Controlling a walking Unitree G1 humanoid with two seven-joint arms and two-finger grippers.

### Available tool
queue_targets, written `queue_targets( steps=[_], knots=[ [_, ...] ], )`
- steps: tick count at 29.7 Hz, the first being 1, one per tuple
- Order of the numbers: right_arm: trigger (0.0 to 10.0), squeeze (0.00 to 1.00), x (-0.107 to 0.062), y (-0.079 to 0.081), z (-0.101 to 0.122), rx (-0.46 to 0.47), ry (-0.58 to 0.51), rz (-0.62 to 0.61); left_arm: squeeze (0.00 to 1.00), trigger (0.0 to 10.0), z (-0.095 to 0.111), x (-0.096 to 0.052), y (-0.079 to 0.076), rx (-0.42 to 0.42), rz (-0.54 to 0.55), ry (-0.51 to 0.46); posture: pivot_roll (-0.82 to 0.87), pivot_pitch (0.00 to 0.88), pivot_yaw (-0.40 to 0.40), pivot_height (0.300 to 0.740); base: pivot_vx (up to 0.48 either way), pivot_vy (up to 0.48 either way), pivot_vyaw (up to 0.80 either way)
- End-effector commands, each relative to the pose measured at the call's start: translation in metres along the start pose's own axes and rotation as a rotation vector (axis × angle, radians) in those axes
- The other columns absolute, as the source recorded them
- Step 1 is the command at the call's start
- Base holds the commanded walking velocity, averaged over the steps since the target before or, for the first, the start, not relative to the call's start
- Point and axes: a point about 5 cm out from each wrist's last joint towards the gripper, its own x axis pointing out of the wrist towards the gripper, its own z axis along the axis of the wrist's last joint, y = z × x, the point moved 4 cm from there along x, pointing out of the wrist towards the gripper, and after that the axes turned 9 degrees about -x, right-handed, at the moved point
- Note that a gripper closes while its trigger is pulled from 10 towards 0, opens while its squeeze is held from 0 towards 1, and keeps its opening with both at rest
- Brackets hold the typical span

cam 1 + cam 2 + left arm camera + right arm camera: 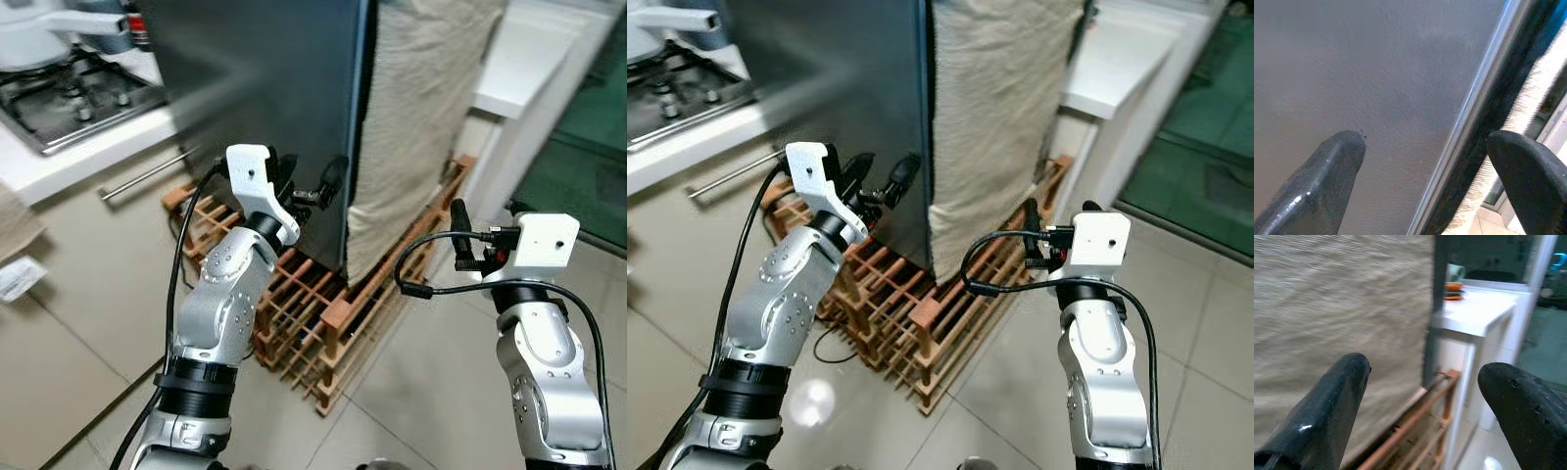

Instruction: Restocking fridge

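Lining up left gripper (309, 191), fingers spread and empty, on closed fridge door (265, 88) edge (right gripper (468, 245) also spread, nothing stocked yet).

My head's two eyes look down at the same fridge door (265, 88) and wooden rack (323, 333), while each wrist camera peers closely along its own jaws at door and cloth (1337, 308).

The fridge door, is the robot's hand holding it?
No, the left gripper is open right at the fridge door edge, fingers apart, not closed on it.
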Motion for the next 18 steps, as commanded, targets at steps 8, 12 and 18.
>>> queue_targets(
  steps=[8, 12, 18],
  knots=[
    [10.0, 0.00, 0.000, -0.004, -0.002, -0.009, 0.000, -0.010, 0.00, 10.0, 0.007, -0.015, 0.039, 0.020, 0.167, -0.037, -0.18, 0.000, 0.013, 0.740, 0.000, 0.300, -0.73],
    [10.0, 0.00, 0.001, -0.003, -0.002, -0.007, -0.004, -0.005, 0.00, 10.0, 0.007, -0.015, 0.038, 0.051, 0.163, -0.033, -0.18, 0.000, 0.013, 0.740, 0.000, 0.480, -0.73],
    [10.0, 0.00, 0.002, -0.003, 0.000, -0.003, -0.011, -0.007, 0.00, 10.0, 0.003, -0.008, 0.031, 0.067, 0.126, -0.007, -0.18, 0.000, 0.010, 0.740, 0.000, 0.320, -0.72]
  ],
)
